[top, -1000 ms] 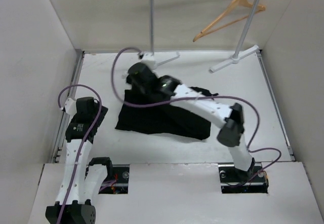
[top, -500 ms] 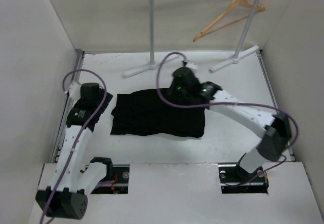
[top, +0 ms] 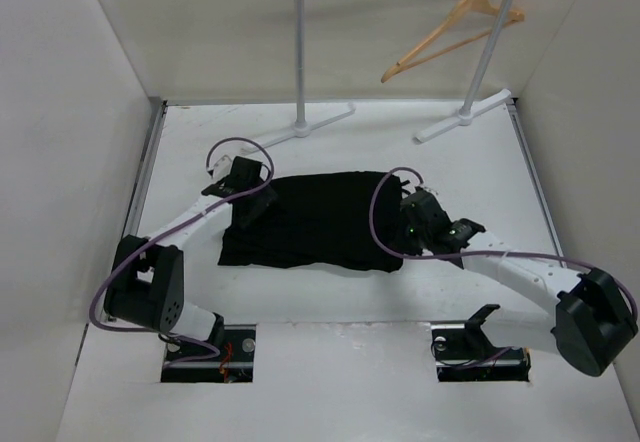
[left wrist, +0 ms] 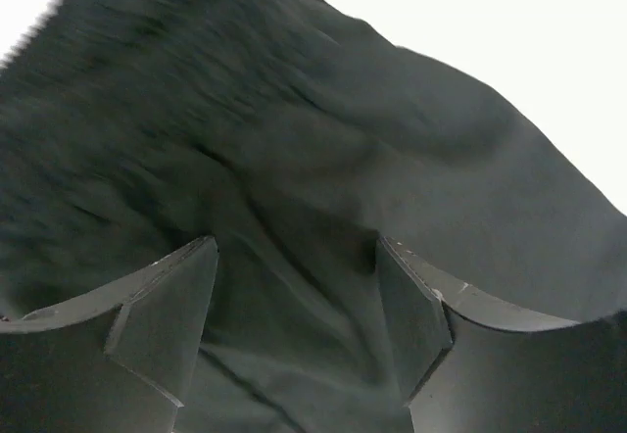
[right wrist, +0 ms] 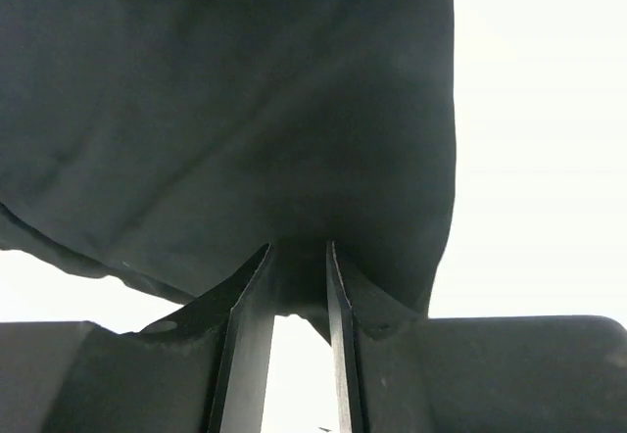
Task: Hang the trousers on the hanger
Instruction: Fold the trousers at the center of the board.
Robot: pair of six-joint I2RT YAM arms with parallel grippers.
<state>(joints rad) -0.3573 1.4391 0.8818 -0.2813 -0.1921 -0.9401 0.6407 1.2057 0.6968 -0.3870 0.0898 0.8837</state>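
Observation:
The black trousers (top: 315,220) lie folded in a flat rectangle in the middle of the table. My left gripper (top: 245,200) is at their left edge, open; in the left wrist view its fingers (left wrist: 162,320) stand wide apart with the black cloth (left wrist: 343,139) lying between and under them. At the right edge my right gripper (top: 403,230) has its jaws drawn to a narrow gap, with the edge of the trousers (right wrist: 245,110) beneath its fingertips (right wrist: 257,266). The tan wooden hanger (top: 450,27) hangs from the rail at the back right, far from both grippers.
The grey rail stand (top: 300,52) stands at the back, its feet (top: 463,117) resting on the white table (top: 480,182). Pale walls close in the left, the right and the back. Purple cables loop above both arms.
My right arm swung from the trousers' far left corner across to their right edge. My left arm stretched forward to the left edge. The trousers now lie flatter and more neatly folded.

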